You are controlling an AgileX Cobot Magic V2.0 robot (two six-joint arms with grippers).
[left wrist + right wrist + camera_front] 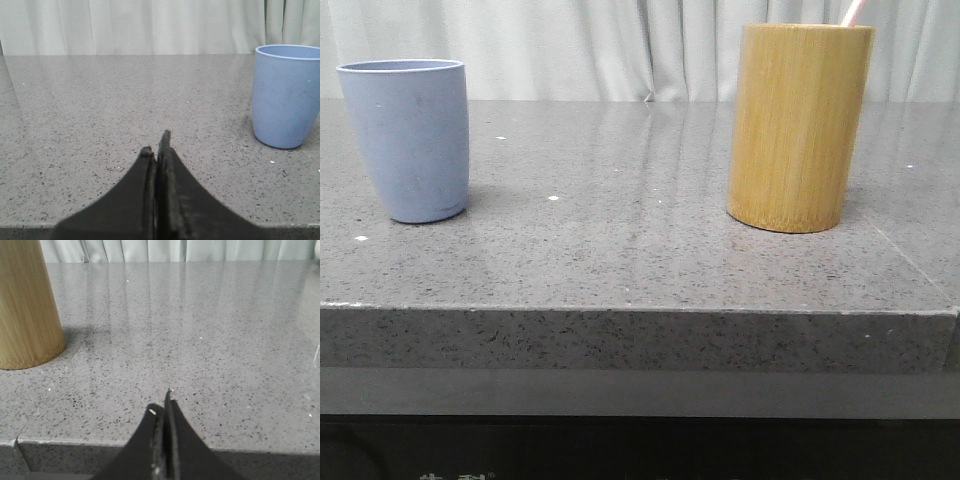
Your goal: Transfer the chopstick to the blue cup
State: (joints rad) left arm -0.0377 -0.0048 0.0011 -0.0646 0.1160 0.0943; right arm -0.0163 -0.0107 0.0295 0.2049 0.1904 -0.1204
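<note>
1. Front view: the blue cup [408, 138] stands upright on the grey bench [620, 250], well apart from the bamboo holder [798, 125]; the chopstick [854, 12] pokes pink out of that holder's top.
2. Left wrist view: left gripper [158, 145], jaws pressed together, low at the bench edge, blue cup [285, 95] near.
3. Right wrist view: right gripper [162, 405], jaws pressed together, bamboo holder [25, 305] near.

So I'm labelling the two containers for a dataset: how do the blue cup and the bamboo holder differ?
The blue cup is shorter and tapers toward its base; the bamboo holder is taller and a straight cylinder. The cup is matte pale blue, the holder tan with vertical grain. A pink chopstick tip pokes above the holder's rim; nothing rises above the cup's rim. Both stand upright on the grey table, handleless.
</note>
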